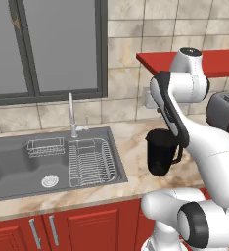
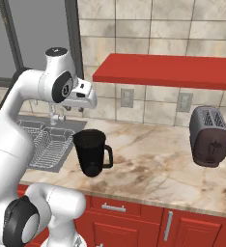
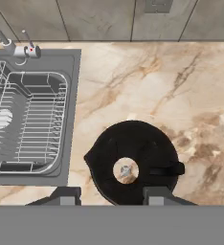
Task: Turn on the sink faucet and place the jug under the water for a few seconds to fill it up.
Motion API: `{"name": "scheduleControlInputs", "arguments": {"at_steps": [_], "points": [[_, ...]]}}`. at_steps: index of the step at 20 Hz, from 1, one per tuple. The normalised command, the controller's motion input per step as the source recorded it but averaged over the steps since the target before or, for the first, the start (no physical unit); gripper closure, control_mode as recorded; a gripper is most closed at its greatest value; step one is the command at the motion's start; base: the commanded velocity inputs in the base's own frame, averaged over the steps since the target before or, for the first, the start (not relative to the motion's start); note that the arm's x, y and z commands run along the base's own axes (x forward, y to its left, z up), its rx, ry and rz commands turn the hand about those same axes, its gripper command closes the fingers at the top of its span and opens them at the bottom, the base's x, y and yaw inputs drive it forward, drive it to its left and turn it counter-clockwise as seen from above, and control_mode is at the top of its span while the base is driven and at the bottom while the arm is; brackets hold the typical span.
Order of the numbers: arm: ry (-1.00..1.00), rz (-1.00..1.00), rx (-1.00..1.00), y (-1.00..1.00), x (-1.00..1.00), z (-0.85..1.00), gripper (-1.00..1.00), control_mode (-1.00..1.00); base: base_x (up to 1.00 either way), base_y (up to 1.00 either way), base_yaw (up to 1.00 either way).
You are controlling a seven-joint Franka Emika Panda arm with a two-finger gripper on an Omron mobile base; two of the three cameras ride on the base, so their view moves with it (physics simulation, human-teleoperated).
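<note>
Gripping the jug (image 3: 133,162) by its rigid rim seems safest for you; the pincer (image 3: 108,195) stands part-open above it, probably holding nothing.

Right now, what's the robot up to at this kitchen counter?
The white arm hangs above the black jug, which stands on the marble counter just right of the sink. In the hand view the gripper looks straight down on the jug's lid, its fingertips to either side of the near edge, parted and gripping nothing. No water runs from the sink faucet, so neither turning it on nor filling has begun. A toaster sits further right.
</note>
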Motion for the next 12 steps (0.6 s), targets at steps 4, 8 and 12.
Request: {"name": "scheduleControlInputs", "arguments": {"at_steps": [4, 8, 12], "points": [[0.00, 0.00, 0.00, 0.05, -0.01, 0.00, -1.00, 1.00, 0.00, 0.13, 0.00], [0.00, 0.00, 0.00, 0.00, 0.00, 0.00, -1.00, 1.00, 0.00, 0.36, 0.00], [0.00, 0.00, 0.00, 0.00, 0.00, 0.00, -1.00, 1.00, 0.00, 0.47, 0.00]]}}
